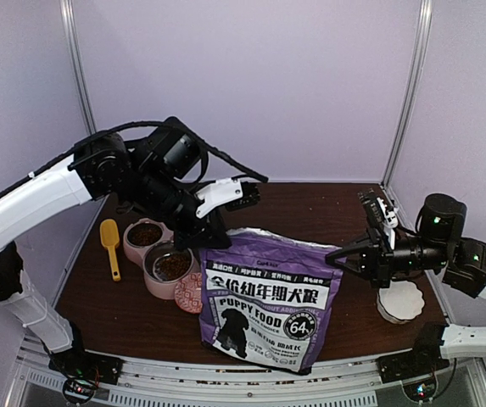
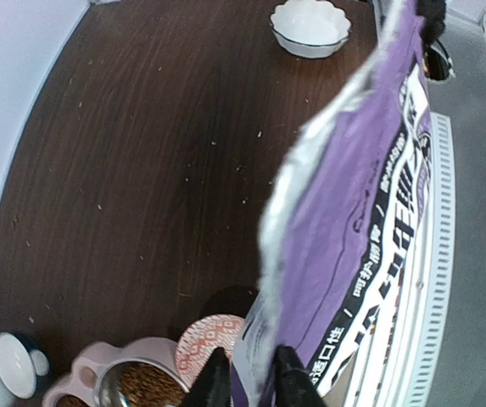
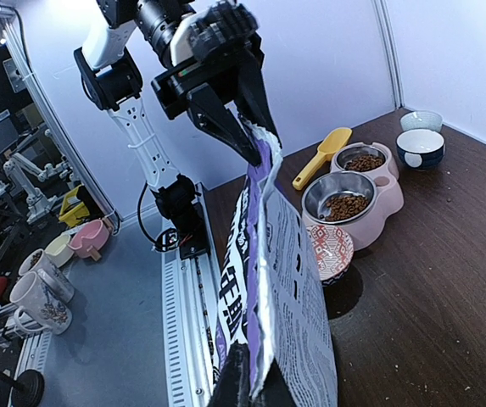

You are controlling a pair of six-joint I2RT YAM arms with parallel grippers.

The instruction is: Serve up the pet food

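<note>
The left gripper (image 2: 247, 377) is opening around the top edge of the puppy food bag (image 1: 268, 305), while the right gripper pinches it. Kibble (image 1: 173, 266) fills the pink feeder (image 1: 153, 287) at the bag's 9 o'clock.

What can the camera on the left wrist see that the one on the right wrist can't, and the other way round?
Only the left wrist view shows the white scalloped bowl. Only the right wrist view shows the yellow scoop and a cluster of mugs. Both show the purple bag, the pink feeder with kibble in it, and the red patterned dish.
</note>
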